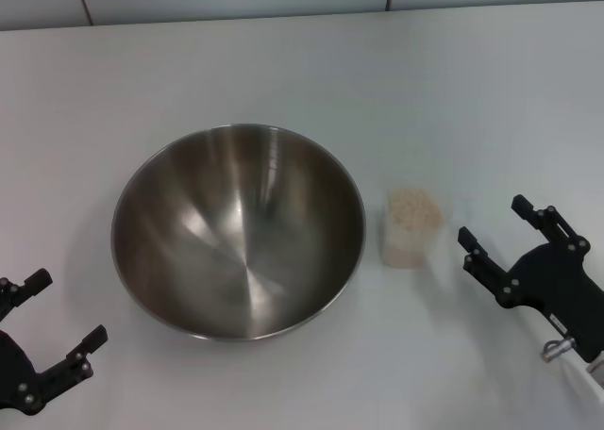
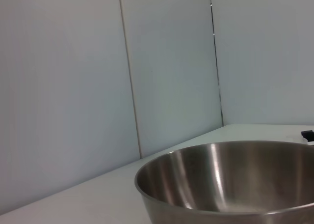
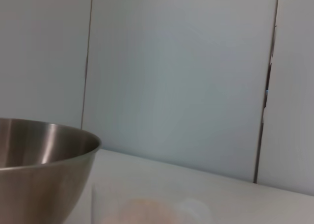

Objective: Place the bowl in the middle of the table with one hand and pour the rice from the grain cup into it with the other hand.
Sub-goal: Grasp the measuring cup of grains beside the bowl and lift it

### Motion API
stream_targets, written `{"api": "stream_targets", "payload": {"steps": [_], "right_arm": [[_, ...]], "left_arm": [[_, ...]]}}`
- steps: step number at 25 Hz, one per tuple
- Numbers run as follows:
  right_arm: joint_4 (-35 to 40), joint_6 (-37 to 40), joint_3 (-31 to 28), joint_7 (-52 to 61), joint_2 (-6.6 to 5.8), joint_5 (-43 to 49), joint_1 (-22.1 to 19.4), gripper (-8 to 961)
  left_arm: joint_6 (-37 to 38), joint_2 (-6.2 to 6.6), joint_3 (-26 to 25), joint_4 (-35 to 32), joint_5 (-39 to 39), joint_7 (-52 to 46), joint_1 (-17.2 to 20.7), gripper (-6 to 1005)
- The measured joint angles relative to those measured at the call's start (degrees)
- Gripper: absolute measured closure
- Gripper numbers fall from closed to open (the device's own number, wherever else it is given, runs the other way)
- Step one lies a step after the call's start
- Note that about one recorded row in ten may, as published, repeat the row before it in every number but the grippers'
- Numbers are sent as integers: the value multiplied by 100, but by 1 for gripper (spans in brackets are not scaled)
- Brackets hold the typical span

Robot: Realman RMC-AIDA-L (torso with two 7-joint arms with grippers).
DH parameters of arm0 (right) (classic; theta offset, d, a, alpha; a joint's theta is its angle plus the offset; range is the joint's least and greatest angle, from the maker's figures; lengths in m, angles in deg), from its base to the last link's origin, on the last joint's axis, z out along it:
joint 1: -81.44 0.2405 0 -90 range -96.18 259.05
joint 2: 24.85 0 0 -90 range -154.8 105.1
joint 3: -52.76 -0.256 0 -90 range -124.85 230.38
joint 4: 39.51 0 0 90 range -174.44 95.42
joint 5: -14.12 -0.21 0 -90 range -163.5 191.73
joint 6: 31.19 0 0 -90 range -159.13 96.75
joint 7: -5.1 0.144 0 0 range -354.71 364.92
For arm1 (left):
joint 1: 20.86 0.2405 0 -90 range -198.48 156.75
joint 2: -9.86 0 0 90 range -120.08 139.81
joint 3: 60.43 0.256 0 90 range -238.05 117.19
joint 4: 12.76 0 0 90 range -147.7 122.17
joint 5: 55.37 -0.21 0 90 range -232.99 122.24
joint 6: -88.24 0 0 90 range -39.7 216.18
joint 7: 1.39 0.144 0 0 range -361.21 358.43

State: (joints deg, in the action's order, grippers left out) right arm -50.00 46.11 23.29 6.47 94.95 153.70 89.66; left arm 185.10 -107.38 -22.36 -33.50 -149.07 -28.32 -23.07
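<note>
Right now the grain cup (image 1: pixel 412 227) of rice (image 1: pixel 414 207) stands upright just beside the empty bowl (image 1: pixel 239 232), between it and the open-fingered right gripper (image 1: pixel 502 233), while the left gripper (image 1: pixel 58 310), also open, waits at the bowl's opposite side.

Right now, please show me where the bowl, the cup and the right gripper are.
bowl (image 1: pixel 241 232): head view, inner bottom.
cup (image 1: pixel 412 230): head view, rice-filled middle.
right gripper (image 1: pixel 497 224): head view, midway between open fingertips.

You see a brushed, shiny steel bowl (image 1: pixel 238 232); a clear, slightly frosted plastic grain cup (image 1: pixel 411 228) of dull, granular rice (image 1: pixel 413 208); a smooth matt white table (image 1: pixel 283 67).
</note>
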Motion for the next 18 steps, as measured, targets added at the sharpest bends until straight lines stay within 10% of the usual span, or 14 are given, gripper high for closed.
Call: {"api": "stream_targets", "payload": {"steps": [18], "right_arm": [[-85, -405, -82, -5, 0, -129, 372, 191]], "left_arm": [[-19, 0, 16, 0, -22, 15, 30, 131]]}}
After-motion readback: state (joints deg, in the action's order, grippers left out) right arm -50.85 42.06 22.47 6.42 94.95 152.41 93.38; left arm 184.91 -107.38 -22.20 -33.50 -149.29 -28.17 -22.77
